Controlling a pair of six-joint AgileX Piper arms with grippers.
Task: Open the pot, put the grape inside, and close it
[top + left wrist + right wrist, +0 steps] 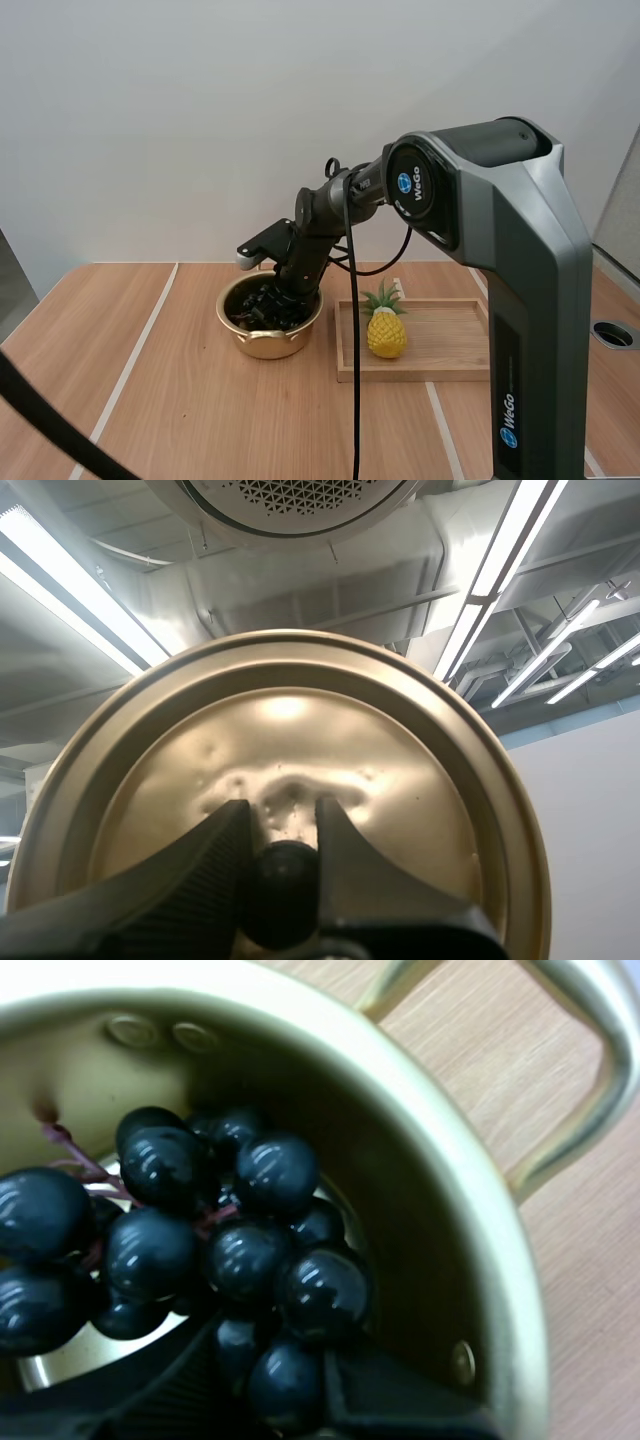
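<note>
Left wrist view gives you the left gripper [282, 818] pinching the black knob [282, 895] of the lid [290, 730] between its tips, with the gold disc held up and off the pot. I judge it is parked there to leave the pot's mouth free for the other arm. Moving right, the high view has the pot [268, 342] standing uncovered on the wooden table [150, 400], and your right arm bends down into it from above. Right wrist view shows you why: the right gripper [285, 1390] is down inside the pot wall, its two fingers closed on the lowest berries of the grapes [240, 1250], while the rest of the dark bunch sits low in the pot. So the grapes are in, but not let go. The likely next move is to spread those fingers and lift straight up so no stem snags, then bring the lid over. Further right, a wooden tray [450, 340] lies just beside the pot, with a small pineapple [386, 330] upright at its left end; neither looks to be part of this job. Your table is pale wood with light stripes running away from you, and a plain white wall [200, 120] stands behind it.
</note>
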